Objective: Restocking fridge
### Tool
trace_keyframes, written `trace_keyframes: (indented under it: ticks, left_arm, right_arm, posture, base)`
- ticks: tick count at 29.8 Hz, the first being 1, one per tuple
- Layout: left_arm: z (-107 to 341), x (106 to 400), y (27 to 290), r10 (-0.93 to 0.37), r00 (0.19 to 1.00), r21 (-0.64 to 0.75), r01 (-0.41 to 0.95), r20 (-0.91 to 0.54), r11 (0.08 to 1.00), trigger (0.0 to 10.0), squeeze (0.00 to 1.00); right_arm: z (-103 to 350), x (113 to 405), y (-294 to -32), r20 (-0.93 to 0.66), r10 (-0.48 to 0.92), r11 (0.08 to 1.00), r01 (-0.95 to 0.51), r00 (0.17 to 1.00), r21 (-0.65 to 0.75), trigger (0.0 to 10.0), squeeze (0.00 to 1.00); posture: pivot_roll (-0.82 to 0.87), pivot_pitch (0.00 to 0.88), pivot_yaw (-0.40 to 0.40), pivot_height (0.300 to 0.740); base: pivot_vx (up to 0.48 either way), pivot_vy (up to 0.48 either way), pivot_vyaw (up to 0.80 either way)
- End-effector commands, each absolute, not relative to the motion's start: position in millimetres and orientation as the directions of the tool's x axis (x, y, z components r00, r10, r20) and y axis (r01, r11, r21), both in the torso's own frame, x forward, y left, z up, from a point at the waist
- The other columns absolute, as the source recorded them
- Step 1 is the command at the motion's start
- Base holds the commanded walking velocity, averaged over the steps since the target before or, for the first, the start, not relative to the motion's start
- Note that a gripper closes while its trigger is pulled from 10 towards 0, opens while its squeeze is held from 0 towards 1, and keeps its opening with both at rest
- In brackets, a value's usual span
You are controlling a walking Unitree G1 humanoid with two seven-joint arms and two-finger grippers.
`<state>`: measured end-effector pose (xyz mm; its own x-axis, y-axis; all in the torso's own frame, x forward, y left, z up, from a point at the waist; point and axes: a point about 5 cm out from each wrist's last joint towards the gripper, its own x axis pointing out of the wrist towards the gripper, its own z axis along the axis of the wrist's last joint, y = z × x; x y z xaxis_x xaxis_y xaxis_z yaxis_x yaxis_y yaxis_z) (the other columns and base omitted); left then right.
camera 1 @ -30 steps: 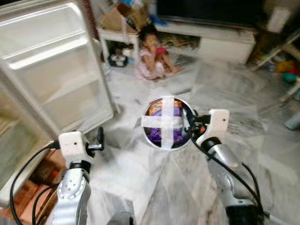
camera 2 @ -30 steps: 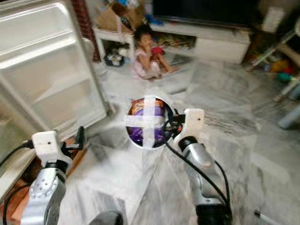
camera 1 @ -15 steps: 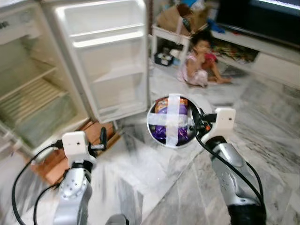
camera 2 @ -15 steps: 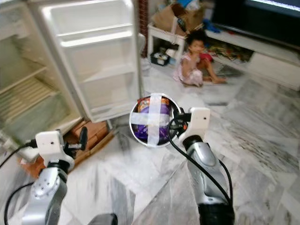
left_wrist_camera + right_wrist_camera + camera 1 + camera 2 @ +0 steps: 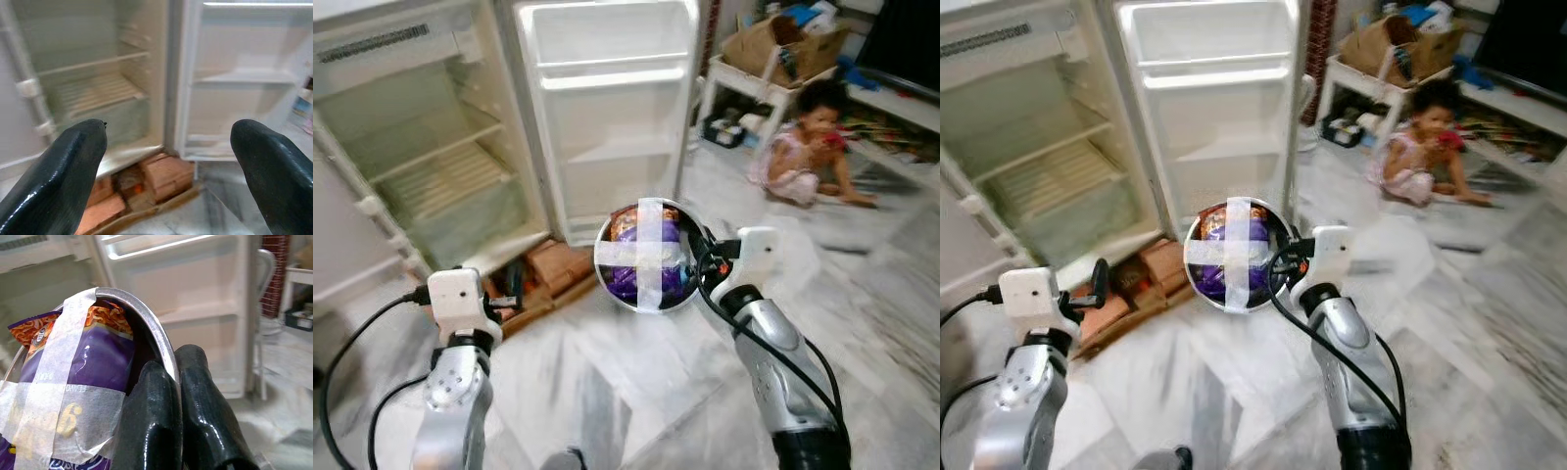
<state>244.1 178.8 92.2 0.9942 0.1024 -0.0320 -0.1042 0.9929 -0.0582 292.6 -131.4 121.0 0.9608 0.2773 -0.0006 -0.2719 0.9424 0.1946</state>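
Note:
A metal bowl (image 5: 644,255) holds a purple and orange snack packet (image 5: 78,367), strapped in by a cross of white tape (image 5: 651,253). My right gripper (image 5: 177,396) is shut on the bowl's rim and holds it up in front of me. The small white fridge (image 5: 440,166) stands open ahead on the left, its wire shelf (image 5: 95,93) and door racks (image 5: 607,147) bare. My left gripper (image 5: 168,161) hangs open lower left, nothing between its fingers, pointed at the fridge's foot.
The fridge rests on bricks and a wooden board (image 5: 543,279) on the marble floor. A small child (image 5: 798,147) sits on the floor at the right. A white side table (image 5: 754,88) with a cardboard box (image 5: 783,49) stands behind.
The camera has swung left, so the open fridge now sits more in the middle and the child farther right. The bowl stays in my right gripper.

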Motion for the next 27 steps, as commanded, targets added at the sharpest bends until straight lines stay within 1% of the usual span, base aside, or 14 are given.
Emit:
trace_keyframes:
  ticks: [1,5,10,13,16,19,25,27]
  left_arm:
    - [92.6,243.1,181.5,0.111,0.993,-0.05,-0.113,-0.034,0.992,10.0,0.0]
    - [93.0,242.3,183.4,0.115,0.993,-0.047,-0.117,-0.033,0.992,10.0,0.0]
    - [91.6,241.6,182.5,0.11,0.993,-0.045,-0.112,-0.037,0.993,10.0,0.0]
    - [91.1,242.5,180.8,0.106,0.994,-0.046,-0.108,-0.038,0.993,10.0,0.0]
    - [91.5,243.4,180.5,0.105,0.994,-0.046,-0.106,-0.037,0.993,10.0,0.0]
    - [93.9,246.2,181.2,0.103,0.994,-0.043,-0.104,-0.029,0.994,10.0,0.0]
    - [95.3,246.9,183.5,0.105,0.994,-0.038,-0.106,-0.023,0.994,10.0,0.0]
    - [95.2,247.0,182.5,0.104,0.994,-0.035,-0.105,-0.022,0.994,10.0,0.0]
  right_arm:
    - [129.1,293.8,-136.4,0.037,0.262,0.947,-0.264,0.964,0.185,10.0,0.0]
    - [129.9,294.9,-136.1,0.04,0.261,0.946,-0.264,0.964,0.189,10.0,0.0]
    - [128.2,295.1,-135.9,0.032,0.264,0.946,-0.266,0.964,0.185,10.0,0.0]
    - [129.7,293.6,-131.9,0.041,0.299,0.943,-0.302,0.953,0.143,10.0,0.0]
    - [129.1,294.0,-133.7,0.038,0.278,0.946,-0.281,0.96,0.161,10.0,0.0]
    - [127.5,294.4,-138.5,0.028,0.252,0.952,-0.253,0.967,0.174,10.0,0.0]
    - [127.5,294.1,-139.4,0.029,0.247,0.954,-0.249,0.968,0.168,10.0,0.0]
    - [127.5,294.3,-138.6,0.032,0.259,0.953,-0.261,0.965,0.156,10.0,0.0]
  posture:
    - [0.06,0.071,-0.038,0.74]
    - [0.07,0.076,-0.04,0.74]
    - [0.07,0.073,-0.038,0.74]
    - [0.07,0.071,-0.036,0.74]
    - [0.07,0.071,-0.036,0.74]
    - [0.07,0.073,-0.034,0.74]
    - [0.07,0.076,-0.034,0.74]
    - [0.07,0.076,-0.035,0.74]
  base:
    - [0.0,0.259,0.73]
    - [0.0,0.318,0.67]
    - [0.0,0.389,0.0]
    - [0.0,0.434,0.65]
    - [0.0,0.431,0.64]
    - [0.0,0.434,0.0]
    - [0.0,0.431,0.0]
    - [0.251,0.405,0.0]
